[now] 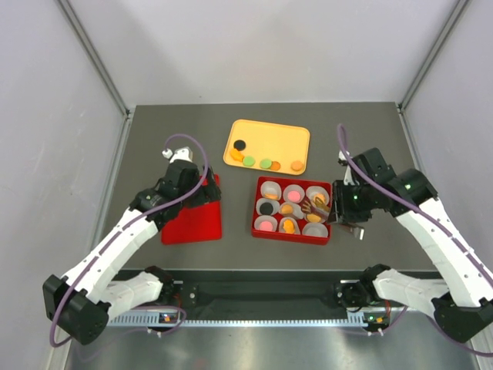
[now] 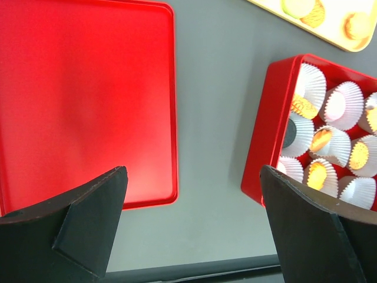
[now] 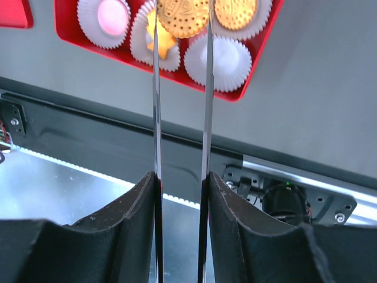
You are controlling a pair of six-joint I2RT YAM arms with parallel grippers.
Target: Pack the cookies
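Mid-placement, I reckon. Top view, big to small:
- grey table (image 1: pixel 362 139)
- red lid (image 1: pixel 192 223), flat, left of centre
- red box (image 1: pixel 293 238), right of centre
- yellow tray (image 1: pixel 277 139), just above the box, upper centre

Left gripper (image 2: pixel 193 171) hangs by the lid's right edge. Its jaws are spread wide with nothing in them.

Right gripper (image 1: pixel 319 205) is over the right side of the box. The thin blades of the tongs it holds are pinched on one orange cookie (image 3: pixel 182 17) by its edges, at top centre of the right wrist view. The cookie's face is toward that camera.

Next move, as I judge it:
- Line the cookie up over a vacant cup.
- Lower it, then part the blades.

The empty cup (image 3: pixel 215 59), just lower right of the held cookie, looks like the candidate. I can't tell which cup sits directly beneath right now. The paper cups (image 2: pixel 312 82) are packed touching each other, so a blade could snag a pleated rim.

The cookies are small flat discs, and the held one shows an embossed pattern. Most cups already hold one, in pink, orange or black. Loose ones lie along the tray's left and lower edges, including a black cookie (image 1: pixel 239 144) and a green cookie (image 1: pixel 249 161), plus oranges. My guess is this cookie fills the only empty cup, with the lid going on last.
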